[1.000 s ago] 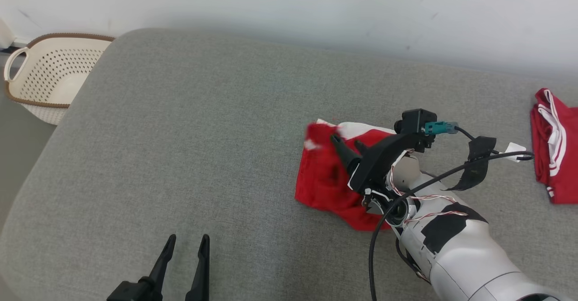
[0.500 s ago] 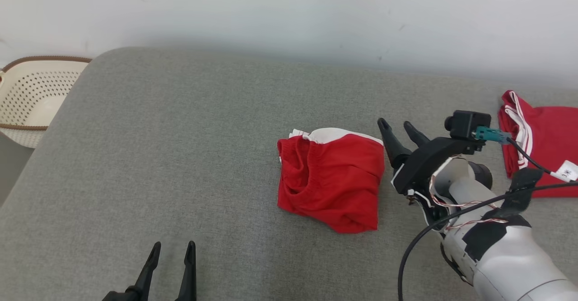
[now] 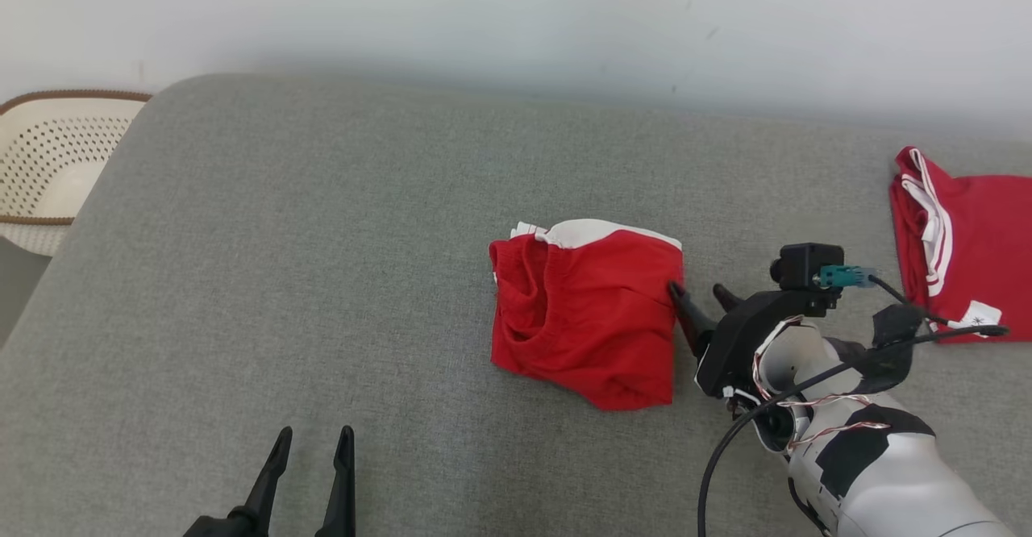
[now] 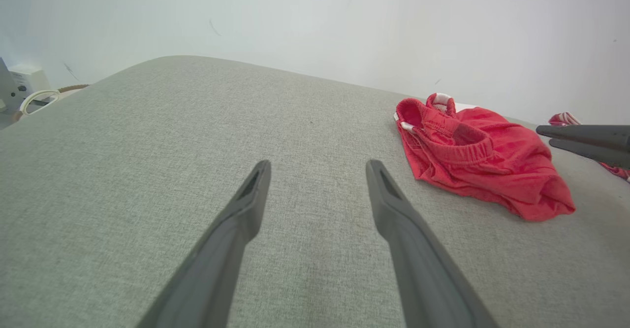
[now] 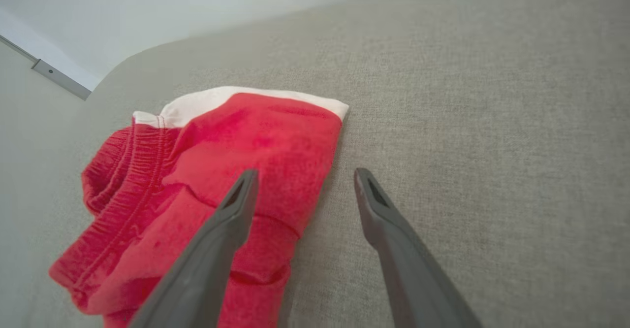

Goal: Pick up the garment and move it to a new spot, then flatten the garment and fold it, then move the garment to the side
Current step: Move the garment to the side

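Shorts (image 3: 584,311), red with a white band, lie folded on the grey cushion (image 3: 322,239), a little toward 3 o'clock from the middle of your head view. Your right gripper (image 3: 697,289) is at their 3 o'clock edge, jaws spread and holding nothing. In its wrist view one finger (image 5: 216,239) overlaps the red cloth and may be brushing it, though the angle is too poor to be sure. Your left gripper (image 3: 315,432) is at 7 o'clock, well apart from the shorts, fingers likewise parted and empty. A second red garment (image 3: 979,239) with white stripes lies at the far 3 o'clock edge. A perforated cream basket (image 3: 48,158) stands off the cushion at 9 o'clock.
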